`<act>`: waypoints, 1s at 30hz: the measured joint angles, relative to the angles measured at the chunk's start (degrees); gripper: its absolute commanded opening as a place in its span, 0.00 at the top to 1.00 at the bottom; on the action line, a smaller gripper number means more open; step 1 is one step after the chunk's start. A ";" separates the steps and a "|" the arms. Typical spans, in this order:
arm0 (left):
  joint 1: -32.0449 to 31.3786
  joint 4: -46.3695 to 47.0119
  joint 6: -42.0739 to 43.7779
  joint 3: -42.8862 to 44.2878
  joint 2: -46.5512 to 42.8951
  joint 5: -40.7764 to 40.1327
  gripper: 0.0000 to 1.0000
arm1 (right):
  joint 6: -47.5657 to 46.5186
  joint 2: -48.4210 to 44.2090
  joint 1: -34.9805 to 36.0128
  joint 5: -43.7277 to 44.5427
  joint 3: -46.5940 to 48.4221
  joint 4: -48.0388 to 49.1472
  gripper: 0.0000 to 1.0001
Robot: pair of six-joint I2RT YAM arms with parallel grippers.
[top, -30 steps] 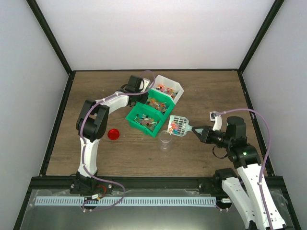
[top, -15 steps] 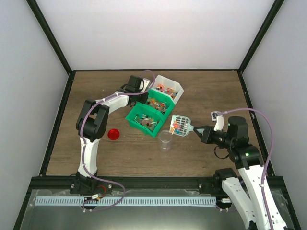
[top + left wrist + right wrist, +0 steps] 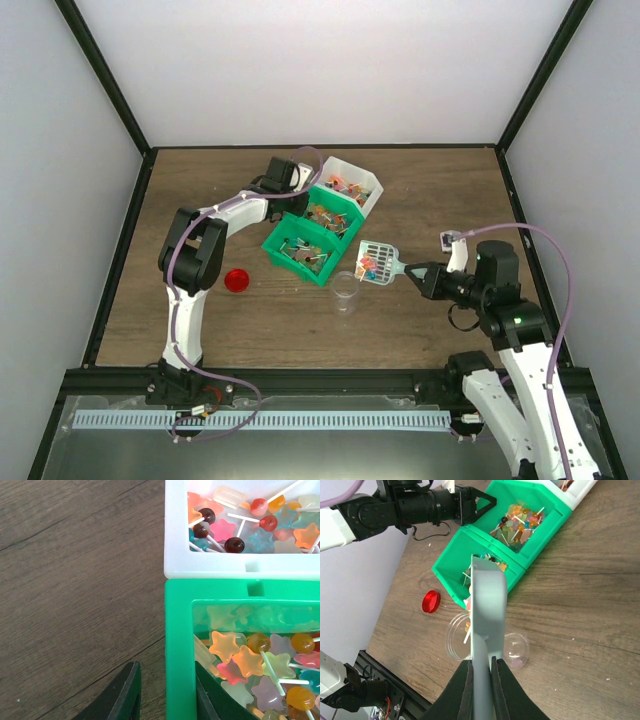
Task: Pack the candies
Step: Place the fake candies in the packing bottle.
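The candies fill a white bin (image 3: 352, 186) and two green bins (image 3: 300, 250); up close they are star and ball lollipops (image 3: 235, 660). My left gripper (image 3: 307, 195) (image 3: 165, 680) stands open astride the green bin's wall (image 3: 179, 645), its inner finger against the wall and its outer finger apart from it. My right gripper (image 3: 415, 272) (image 3: 481, 667) is shut on the handle of the pale slotted scoop (image 3: 375, 262) (image 3: 487, 605). The scoop carries a few candies (image 3: 368, 266) and hangs tilted above the clear jar (image 3: 345, 291) (image 3: 456, 639).
A round red lid (image 3: 236, 280) (image 3: 431, 601) lies on the wooden table left of the jar. The three bins stand in a diagonal row from centre to back. Black frame posts and white walls close in the table.
The right arm has edged slightly to the right, and the scoop stays over the jar. The left arm has not moved.
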 measured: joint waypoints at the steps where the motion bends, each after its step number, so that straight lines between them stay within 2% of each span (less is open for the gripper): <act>1: 0.02 -0.02 0.00 0.00 0.00 0.04 0.74 | -0.11 0.15 0.00 0.02 0.48 -0.07 0.99; 19: 0.17 0.04 -0.37 0.00 0.04 0.52 0.74 | -1.05 3.13 2.05 0.87 2.95 -1.01 0.99; 23: 0.22 0.07 -0.37 0.00 0.04 0.57 0.74 | -0.68 4.00 4.31 2.21 3.52 -0.76 0.99; 30: 0.31 0.11 -0.39 0.00 0.04 0.74 0.74 | 2.14 5.68 13.00 8.46 3.63 -0.42 0.99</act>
